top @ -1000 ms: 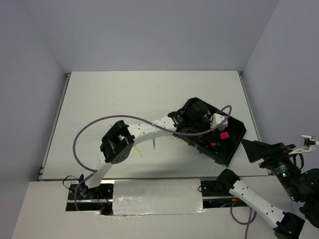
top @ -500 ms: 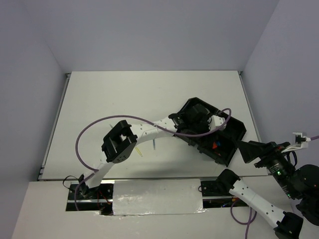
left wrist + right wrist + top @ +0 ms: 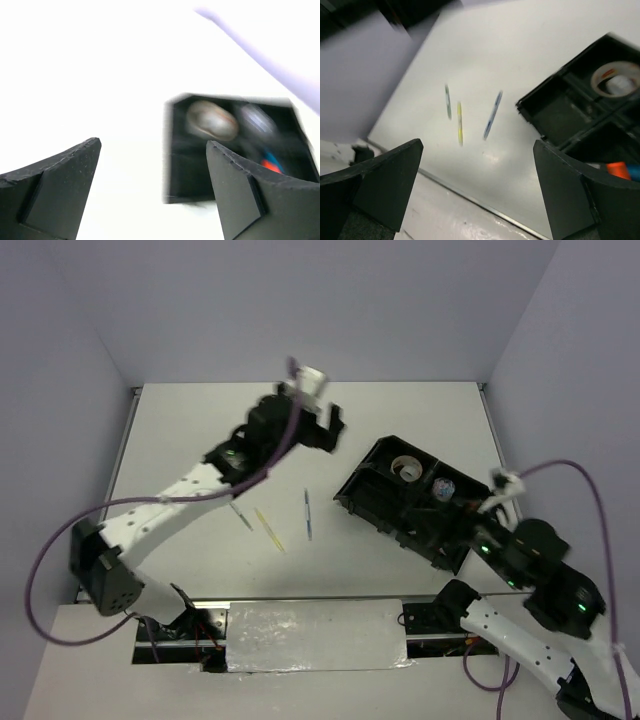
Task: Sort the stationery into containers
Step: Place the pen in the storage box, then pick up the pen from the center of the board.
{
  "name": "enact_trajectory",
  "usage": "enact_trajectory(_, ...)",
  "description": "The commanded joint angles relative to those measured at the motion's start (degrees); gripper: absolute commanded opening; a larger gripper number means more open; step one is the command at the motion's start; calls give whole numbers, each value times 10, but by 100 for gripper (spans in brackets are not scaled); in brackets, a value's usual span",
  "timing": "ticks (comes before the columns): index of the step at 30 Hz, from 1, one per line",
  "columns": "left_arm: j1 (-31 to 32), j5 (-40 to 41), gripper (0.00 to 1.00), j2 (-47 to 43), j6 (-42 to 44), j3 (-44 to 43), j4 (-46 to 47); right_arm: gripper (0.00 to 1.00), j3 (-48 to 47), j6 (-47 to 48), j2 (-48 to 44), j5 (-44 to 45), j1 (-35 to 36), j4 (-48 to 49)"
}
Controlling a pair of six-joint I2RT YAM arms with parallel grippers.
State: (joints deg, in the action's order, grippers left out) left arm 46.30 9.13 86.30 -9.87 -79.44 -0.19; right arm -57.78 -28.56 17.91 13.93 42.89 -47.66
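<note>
Three thin pens lie loose on the white table: grey (image 3: pixel 240 515), yellow (image 3: pixel 268 528) and blue (image 3: pixel 307 514). They also show in the right wrist view as grey pen (image 3: pixel 448 101), yellow pen (image 3: pixel 459 122) and blue pen (image 3: pixel 492 115). The black organizer tray (image 3: pixel 372 502) holds a clear tape roll (image 3: pixel 406 469), a second roll (image 3: pixel 444 487) and orange- and blue-capped highlighters (image 3: pixel 616 169). My left gripper (image 3: pixel 328 428) hangs open and empty, high over the far middle of the table. My right gripper (image 3: pixel 478 145) is open and empty over the middle of the tray.
The left wrist view is blurred; the tray (image 3: pixel 175 170) and a tape roll (image 3: pixel 210 120) show between its spread fingers. The metal strip of the table's near edge (image 3: pixel 470 197) runs below the right gripper. Purple cables trail from both arms.
The left arm has swung away from the tray, up toward the far middle, and its gripper has opened. The right arm has come in from the right edge toward the tray.
</note>
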Motion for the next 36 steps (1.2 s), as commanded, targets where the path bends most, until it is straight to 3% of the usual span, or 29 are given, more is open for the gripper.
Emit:
enact_trajectory(1,-95,221,99,-98,-163,11,-172,100,63,18,116,-114,3,169)
enact_trajectory(2,-145,236,99,-117,-185,12,-281,100,71,11,188,-119,3,186)
enact_trajectory(3,-163,257,99,-153,-230,21,-332,100,73,5,228,-122,4,204)
enact_trajectory(4,-171,304,99,-171,-253,25,-383,100,68,-10,267,-117,5,235)
enact_trajectory(6,-176,312,99,-239,-271,60,-469,100,57,-22,369,-88,23,293)
enact_trajectory(11,-178,311,99,-397,-218,164,-489,91,-44,-42,612,14,72,275)
enact_trajectory(12,-177,301,99,-416,-199,177,-476,81,-64,-34,644,19,79,267)
enact_trajectory(15,-178,242,99,-486,-145,255,-398,71,-132,-45,758,66,95,231)
enact_trajectory(18,-178,223,99,-519,-144,286,-375,67,-177,-47,832,58,95,223)
enact_trajectory(26,-179,194,100,-511,-136,290,-373,60,-247,-56,934,68,96,193)
enact_trajectory(36,-179,173,99,-518,-128,296,-363,48,-214,-72,978,51,95,214)
